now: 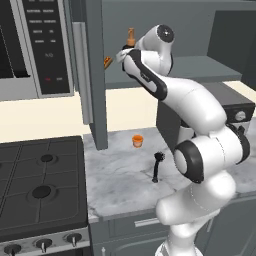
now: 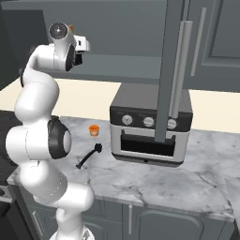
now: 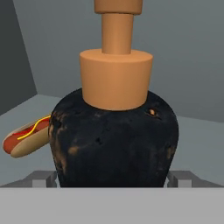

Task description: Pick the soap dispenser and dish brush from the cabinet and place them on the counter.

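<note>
Arm reaches up into the open cabinet [image 1: 165, 65], gripper [image 1: 121, 55] right at the soap dispenser [image 3: 114, 135], which stands upright on the grey inner shelf with its orange-brown pump top [image 1: 131, 36] poking above the wrist in the left base view. From the hand view the black bottle body sits dead centre and very close, the jaws spread fully wide on either side of it, nothing gripped yet; I can't tell whether the pads already touch the sides. A hot dog [image 3: 24, 139] lies on the shelf just beside the bottle, apparently a little behind it. The dish brush [image 1: 157, 166] already lies flat on the marble counter [image 1: 120, 185], near the small orange cup [image 1: 137, 141] and left of the toaster oven [image 2: 151, 131], so that half looks done and the bottle is the step in hand. To do it well: close on the wide black belly, not the narrow neck, since the pump collar would likely slip; keep the bottle centred so both pads land evenly and it doesn't tip; avoid nudging the hot dog. Then lift slightly before pulling straight out, clearing the shelf edge and the open cabinet door [image 1: 95, 75]. Setting it down clear of brush and cup seems sensible.
</note>
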